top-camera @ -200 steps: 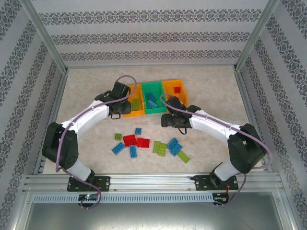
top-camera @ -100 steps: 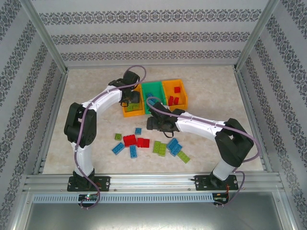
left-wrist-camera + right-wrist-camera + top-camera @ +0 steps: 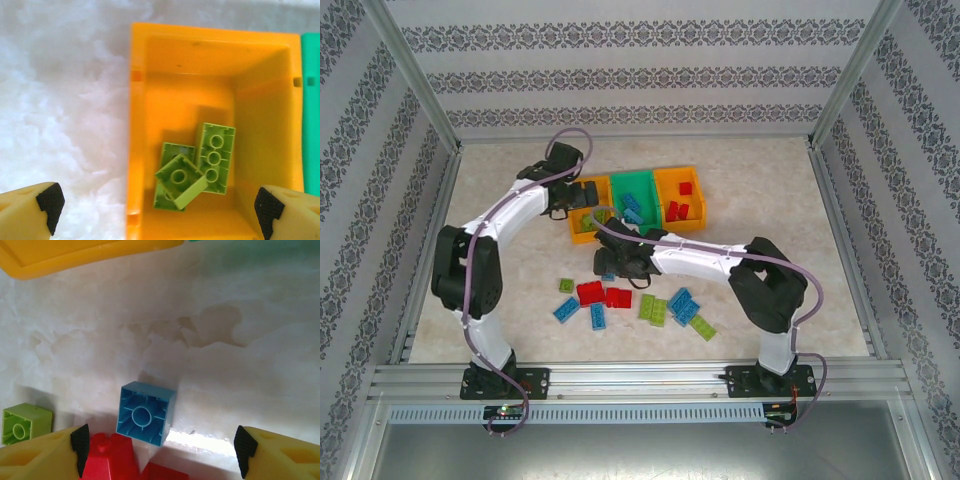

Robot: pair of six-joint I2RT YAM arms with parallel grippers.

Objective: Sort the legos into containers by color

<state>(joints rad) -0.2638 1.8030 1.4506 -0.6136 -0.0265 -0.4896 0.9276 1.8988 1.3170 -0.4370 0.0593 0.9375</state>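
Three bins stand in a row: the left orange bin (image 3: 588, 236) (image 3: 137, 150), the green bin (image 3: 638, 180) (image 3: 311, 115) and the right orange bin (image 3: 698, 195). Three lime green legos (image 3: 200, 165) lie in the left orange bin. Blue legos (image 3: 633, 208) lie in the green bin and red legos (image 3: 678, 208) in the right orange one. My left gripper (image 3: 576, 196) (image 3: 160, 210) hangs open and empty above the left orange bin. My right gripper (image 3: 612, 266) (image 3: 161, 450) is open low over the table, and an upside-down blue square lego (image 3: 146, 413) lies between its fingers, untouched.
Loose legos lie in front of the bins: red ones (image 3: 590, 292) (image 3: 107, 457), a small green one (image 3: 566, 286) (image 3: 25, 424), blue ones (image 3: 682, 303) and green ones (image 3: 653, 308). The left orange bin's underside edge (image 3: 75, 255) shows at the top of the right wrist view. Patterned walls enclose the table.
My right gripper has swept left and toward the near side, from beside the bins to over the blue square lego. My left gripper shifted above the left orange bin.
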